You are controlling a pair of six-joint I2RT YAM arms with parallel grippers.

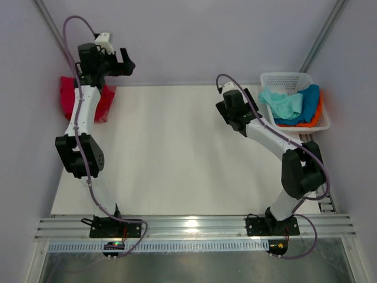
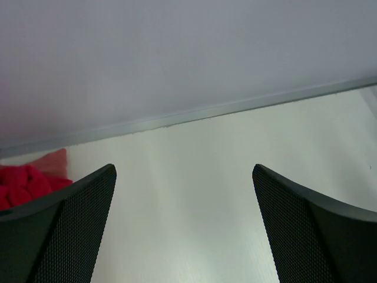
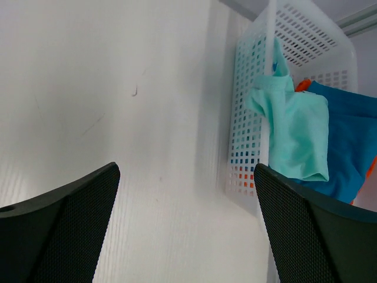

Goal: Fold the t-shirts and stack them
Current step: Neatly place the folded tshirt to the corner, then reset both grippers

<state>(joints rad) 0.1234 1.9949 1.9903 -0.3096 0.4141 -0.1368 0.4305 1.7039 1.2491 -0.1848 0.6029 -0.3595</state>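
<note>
A pile of red and crimson-pink t-shirts (image 1: pixel 72 97) lies at the table's far left edge, partly hidden behind my left arm; its red cloth (image 2: pixel 23 183) shows beside my left finger. My left gripper (image 1: pixel 126 62) (image 2: pixel 184 171) hangs open and empty above the far left corner, to the right of that pile. A mint-green t-shirt (image 1: pixel 283 103) (image 3: pixel 294 130) drapes over the basket rim, on top of a blue one (image 1: pixel 307 100) (image 3: pixel 347 141) and an orange one (image 1: pixel 318 115). My right gripper (image 1: pixel 231 118) (image 3: pixel 186 168) is open over bare table, just left of the basket.
The white lattice basket (image 1: pixel 294 78) (image 3: pixel 253 88) stands at the back right corner. A grey wall closes the table's far edge (image 2: pixel 194 115). Aluminium rails (image 1: pixel 188 227) carry both arm bases along the near edge.
</note>
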